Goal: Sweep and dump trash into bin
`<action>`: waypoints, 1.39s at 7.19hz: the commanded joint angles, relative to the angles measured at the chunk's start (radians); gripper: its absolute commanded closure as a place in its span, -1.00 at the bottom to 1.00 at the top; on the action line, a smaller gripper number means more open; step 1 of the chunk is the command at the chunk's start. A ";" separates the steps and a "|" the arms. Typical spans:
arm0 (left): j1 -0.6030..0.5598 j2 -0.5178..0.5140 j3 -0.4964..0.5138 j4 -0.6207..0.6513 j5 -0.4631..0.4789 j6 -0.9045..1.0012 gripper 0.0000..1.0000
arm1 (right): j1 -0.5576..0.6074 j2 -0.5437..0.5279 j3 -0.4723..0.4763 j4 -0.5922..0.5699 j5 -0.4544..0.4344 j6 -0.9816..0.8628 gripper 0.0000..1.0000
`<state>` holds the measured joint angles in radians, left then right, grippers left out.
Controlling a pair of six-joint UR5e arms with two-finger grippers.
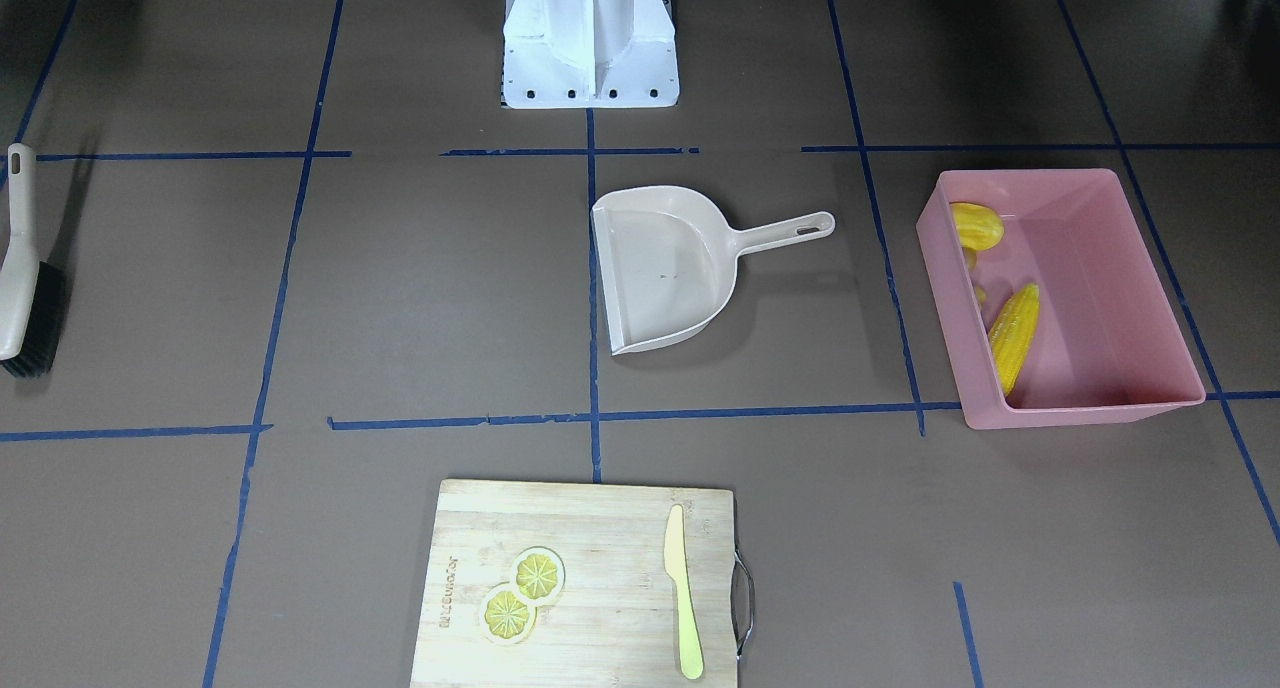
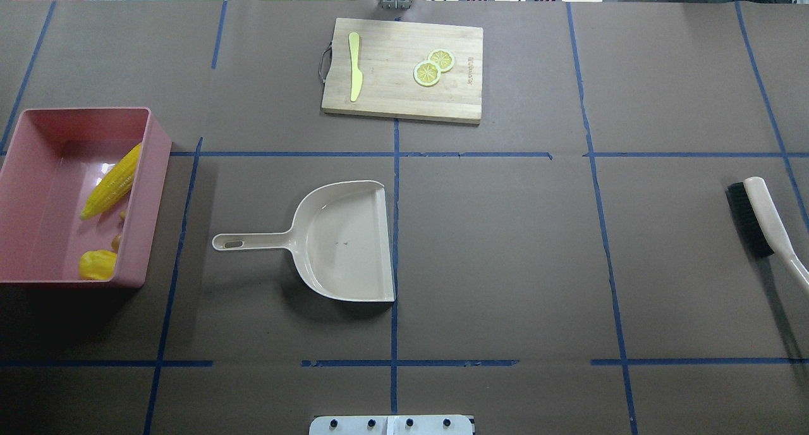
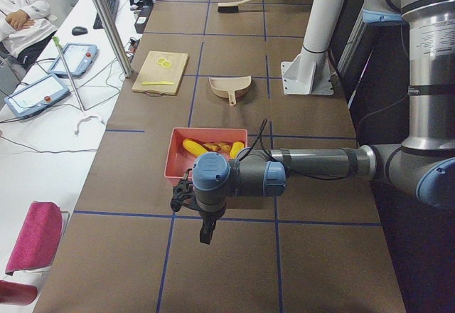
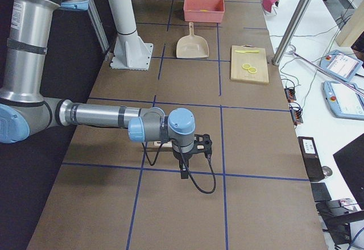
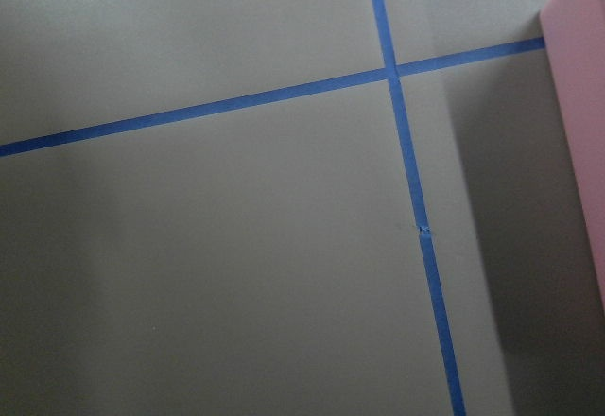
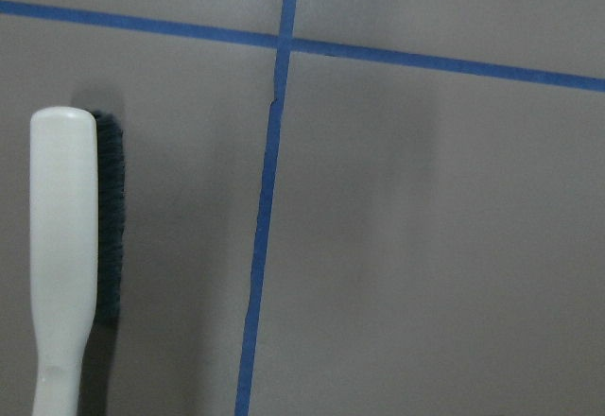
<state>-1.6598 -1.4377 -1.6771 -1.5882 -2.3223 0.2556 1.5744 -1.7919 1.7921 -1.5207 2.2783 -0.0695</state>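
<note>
The pink bin (image 2: 155, 195) stands at the table's left end and also shows in the front view (image 1: 1090, 408). Inside lie the corn cob (image 2: 112, 181), the yellow potato-like lump (image 2: 98, 264) and tan bits of the ginger root (image 2: 118, 239), mostly hidden by the wall. My left gripper (image 3: 206, 236) hangs above the table just beyond the bin's end; it shows only in the exterior left view, so I cannot tell whether it is open. My right gripper (image 4: 183, 173) hangs above the table's right end, only in the exterior right view; I cannot tell its state.
The beige dustpan (image 2: 344, 239) lies empty mid-table, handle toward the bin. A brush (image 2: 768, 223) lies at the right end, and shows in the right wrist view (image 6: 61, 246). A cutting board (image 2: 392, 93) at the far edge holds lemon slices (image 2: 434, 67) and a knife (image 2: 355, 74).
</note>
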 commanded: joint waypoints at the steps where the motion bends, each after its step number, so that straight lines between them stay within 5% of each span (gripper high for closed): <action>1: 0.000 0.002 0.000 0.002 0.001 -0.009 -1.00 | 0.038 0.042 0.093 -0.196 0.017 -0.030 -1.00; 10: 0.006 -0.001 0.007 0.047 -0.002 -0.079 -1.00 | -0.001 0.036 0.072 -0.187 0.009 -0.015 -1.00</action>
<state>-1.6554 -1.4385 -1.6688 -1.5411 -2.3230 0.1766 1.5758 -1.7554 1.8638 -1.7073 2.2872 -0.0844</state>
